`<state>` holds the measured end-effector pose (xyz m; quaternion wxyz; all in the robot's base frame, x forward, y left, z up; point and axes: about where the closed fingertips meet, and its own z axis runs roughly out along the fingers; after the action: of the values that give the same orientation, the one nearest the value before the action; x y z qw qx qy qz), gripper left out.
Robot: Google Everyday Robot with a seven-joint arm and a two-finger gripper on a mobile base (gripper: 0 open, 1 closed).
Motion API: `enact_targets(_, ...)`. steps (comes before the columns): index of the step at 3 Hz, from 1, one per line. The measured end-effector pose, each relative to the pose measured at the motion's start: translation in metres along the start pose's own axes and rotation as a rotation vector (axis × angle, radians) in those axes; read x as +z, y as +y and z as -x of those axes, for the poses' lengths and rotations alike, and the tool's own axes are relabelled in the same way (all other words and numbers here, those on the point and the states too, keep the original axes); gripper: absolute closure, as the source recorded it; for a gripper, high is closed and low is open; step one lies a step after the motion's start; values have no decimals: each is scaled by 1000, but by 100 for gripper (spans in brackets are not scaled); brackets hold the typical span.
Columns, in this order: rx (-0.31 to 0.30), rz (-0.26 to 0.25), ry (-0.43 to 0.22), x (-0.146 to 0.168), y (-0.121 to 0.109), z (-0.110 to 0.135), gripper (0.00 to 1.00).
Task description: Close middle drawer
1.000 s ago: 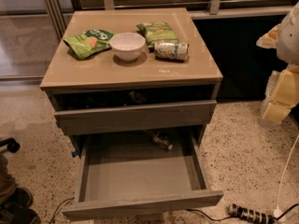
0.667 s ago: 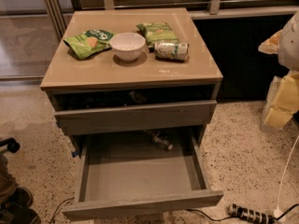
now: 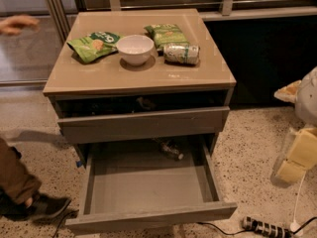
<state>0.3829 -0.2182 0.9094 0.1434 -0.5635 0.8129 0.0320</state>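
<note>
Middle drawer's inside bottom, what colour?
Middle drawer bottom: flat grey, camera view; gripper at right edge.

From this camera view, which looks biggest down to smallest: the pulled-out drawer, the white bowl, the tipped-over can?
1. middle drawer, far largest, also nearest.
2. white bowl.
3. can, barely smaller; nearly alike.
The gripper hangs at the right edge.

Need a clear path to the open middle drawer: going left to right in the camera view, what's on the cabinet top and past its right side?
Green snack bag, white bowl, second green snack bag, can lying on its side, then the claw at the far right, beside the cabinet.
</note>
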Motion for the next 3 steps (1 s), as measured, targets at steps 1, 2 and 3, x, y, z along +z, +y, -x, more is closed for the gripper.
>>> enact_targets(1, 57, 20, -58, 41, 39, -1, 0)
enact_targets(2, 62, -20, -97, 103, 47, 16, 0)
enact_targets(3, 66, -13, -96, 107, 48, 14, 0)
